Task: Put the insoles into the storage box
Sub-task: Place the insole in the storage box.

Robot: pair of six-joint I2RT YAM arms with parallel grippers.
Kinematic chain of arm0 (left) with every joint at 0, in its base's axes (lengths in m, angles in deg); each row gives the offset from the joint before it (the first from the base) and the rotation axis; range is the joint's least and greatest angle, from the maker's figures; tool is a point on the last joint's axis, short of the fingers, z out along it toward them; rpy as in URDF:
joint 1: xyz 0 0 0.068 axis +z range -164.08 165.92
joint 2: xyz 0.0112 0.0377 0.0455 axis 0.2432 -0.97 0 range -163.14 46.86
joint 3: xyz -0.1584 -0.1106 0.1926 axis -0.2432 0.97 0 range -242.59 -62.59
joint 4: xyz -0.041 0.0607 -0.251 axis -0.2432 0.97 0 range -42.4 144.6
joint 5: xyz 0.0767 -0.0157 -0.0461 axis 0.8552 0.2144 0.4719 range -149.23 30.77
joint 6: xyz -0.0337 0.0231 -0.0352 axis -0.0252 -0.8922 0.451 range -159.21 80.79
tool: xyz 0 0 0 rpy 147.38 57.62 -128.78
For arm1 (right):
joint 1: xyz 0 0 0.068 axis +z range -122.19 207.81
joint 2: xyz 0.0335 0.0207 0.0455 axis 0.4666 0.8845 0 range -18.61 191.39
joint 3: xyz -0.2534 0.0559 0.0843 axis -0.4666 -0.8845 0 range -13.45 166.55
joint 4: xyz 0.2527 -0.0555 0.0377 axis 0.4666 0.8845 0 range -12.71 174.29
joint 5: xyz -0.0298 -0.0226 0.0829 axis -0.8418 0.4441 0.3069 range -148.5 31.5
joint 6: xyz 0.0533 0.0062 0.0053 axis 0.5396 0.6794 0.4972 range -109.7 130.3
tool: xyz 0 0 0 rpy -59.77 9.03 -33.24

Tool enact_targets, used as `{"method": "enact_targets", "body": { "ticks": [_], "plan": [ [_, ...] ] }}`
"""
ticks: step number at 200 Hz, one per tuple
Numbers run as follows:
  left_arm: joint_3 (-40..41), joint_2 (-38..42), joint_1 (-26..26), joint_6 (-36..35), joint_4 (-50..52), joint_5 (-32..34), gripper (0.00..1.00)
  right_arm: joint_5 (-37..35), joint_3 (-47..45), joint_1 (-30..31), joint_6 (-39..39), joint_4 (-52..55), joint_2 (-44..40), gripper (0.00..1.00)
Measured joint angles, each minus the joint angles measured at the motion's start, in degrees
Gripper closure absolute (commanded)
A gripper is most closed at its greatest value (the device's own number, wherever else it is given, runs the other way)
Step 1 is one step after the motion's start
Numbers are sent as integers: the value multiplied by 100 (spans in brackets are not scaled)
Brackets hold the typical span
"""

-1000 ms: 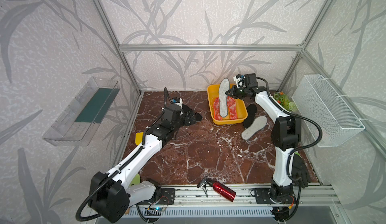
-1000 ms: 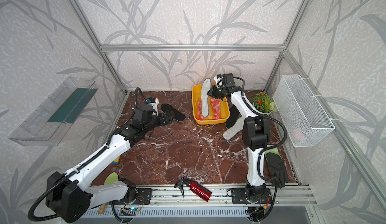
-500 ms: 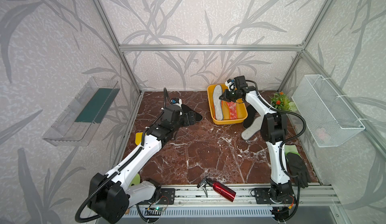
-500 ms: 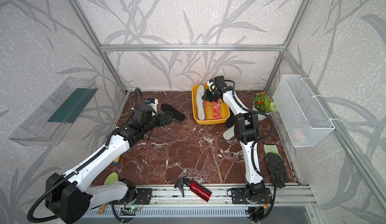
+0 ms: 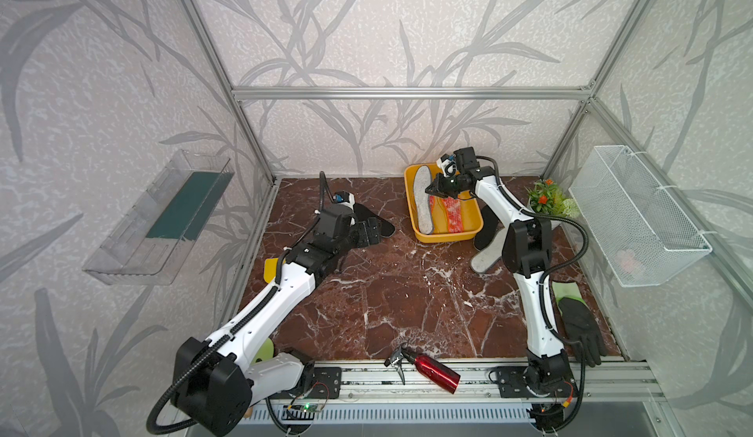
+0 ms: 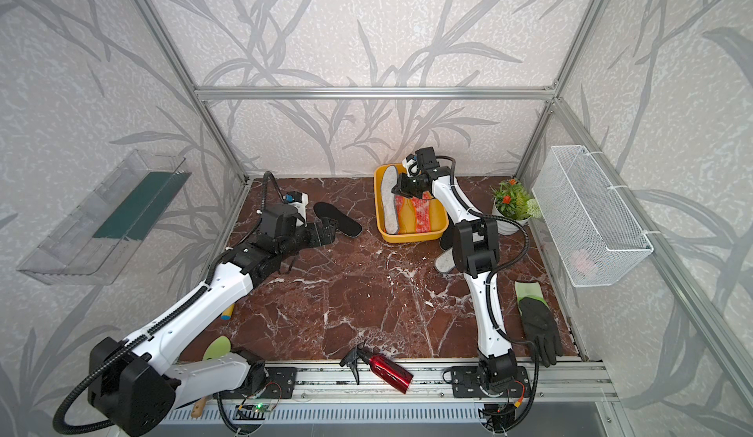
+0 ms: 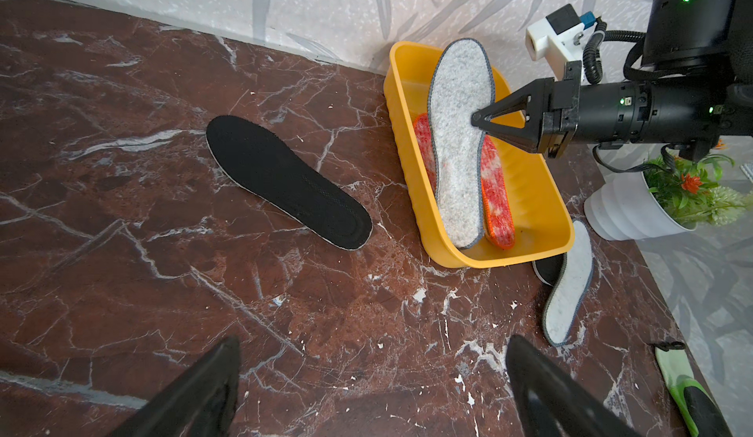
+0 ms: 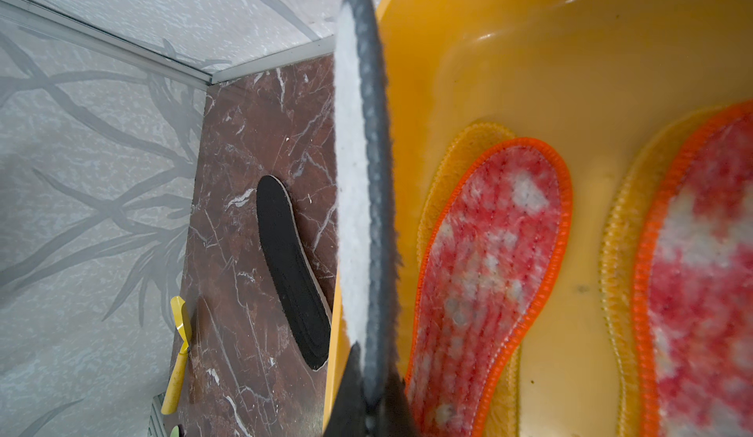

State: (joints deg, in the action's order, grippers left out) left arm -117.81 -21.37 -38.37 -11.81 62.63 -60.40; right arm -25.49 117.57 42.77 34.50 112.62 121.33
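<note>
**Progress of the sorting.** The tabletop [image 5: 407, 292] carries the storage box [image 5: 444, 236], from which all positions are given.

- **Stowed:** Two red-orange insoles [image 8: 481, 272] lie flat inside the box. Each covers a yellow-orange insole [image 8: 468, 133] of which only the edge shows, so four appear stowed.
- **In hand:** A grey felt insole [image 7: 456, 150] slants inside the box, one end down at the bottom and the other raised over the far rim. The closed right gripper [image 7: 476, 119] pinches its edge, so it is judged not yet released.
- **Left to do:** Three lie outside.
  - A second grey insole [image 7: 568, 288] lies just beside the box's near corner, overlapping a black insole [image 7: 546, 270].
  - Another black insole [image 7: 285, 178] lies well apart on the box's opposite side.
- **Free arm:** The left gripper [image 7: 373, 341], jaws spread wide and empty, hovers near that lone black insole.
</note>
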Motion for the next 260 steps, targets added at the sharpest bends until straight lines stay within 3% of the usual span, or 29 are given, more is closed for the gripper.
{"method": "enact_targets", "body": {
  "ticks": [260],
  "plan": [
    [0,0,48,-39,96,2,1,-455,1228,0,-175,916,1110,100]
  ]
}}
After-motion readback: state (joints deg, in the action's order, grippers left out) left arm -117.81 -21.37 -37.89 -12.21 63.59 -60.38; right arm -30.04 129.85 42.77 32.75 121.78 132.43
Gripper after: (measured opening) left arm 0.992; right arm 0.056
